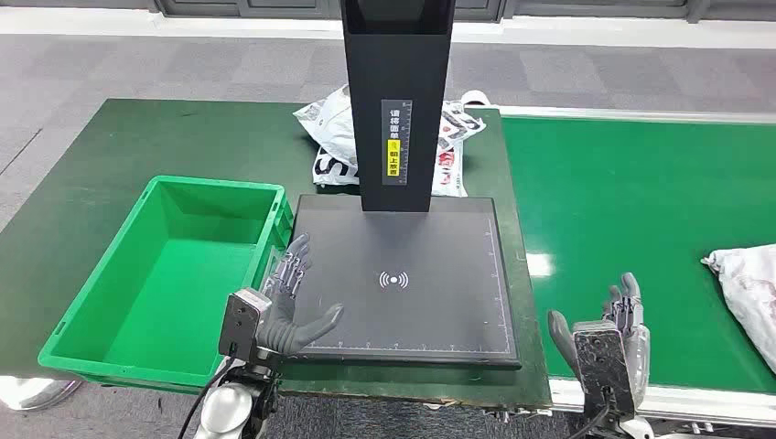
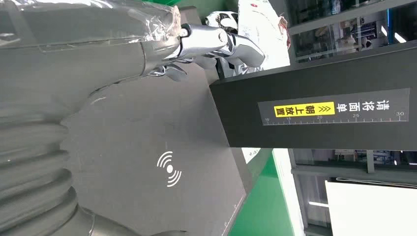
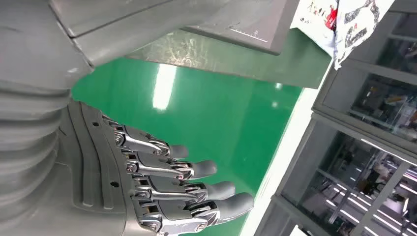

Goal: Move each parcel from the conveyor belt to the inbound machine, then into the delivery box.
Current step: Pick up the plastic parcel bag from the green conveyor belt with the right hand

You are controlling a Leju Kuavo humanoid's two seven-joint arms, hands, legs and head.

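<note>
Head view: a white printed plastic parcel bag (image 1: 746, 293) is being seen lying flat on the green conveyor belt (image 1: 631, 192), at the picture's right edge and partly cut off by it; its long axis is running roughly away from the robot, along the belt's right side. A second white printed parcel bag (image 1: 334, 137) is lying crumpled on the dark green table mat (image 1: 137, 146) behind the black upright scanner column (image 1: 396, 101), partly hidden by it. The flat black scanning pad with white wireless symbol (image 1: 403, 274) is being left bare. The green plastic delivery crate (image 1: 174, 274) is sitting just left of the pad, touching its edge, with nothing inside. The left hand (image 1: 291, 306) is being held over the pad's near-left corner, fingers spread, holding nothing. The right hand (image 1: 615, 325) is being held over the belt's near edge, fingers released and apart, well short of the parcel; bare belt is lying between them.

Left wrist view: the left hand (image 2: 216, 44) is being shown with fingers extended above the pad (image 2: 147, 147), nothing grasped; the column (image 2: 319, 115) is standing just beside.

Right wrist view: the right hand (image 3: 167, 191) is being shown open-fingered over bare green belt (image 3: 221, 113); the pad's corner (image 3: 246, 24) is lying near.
</note>
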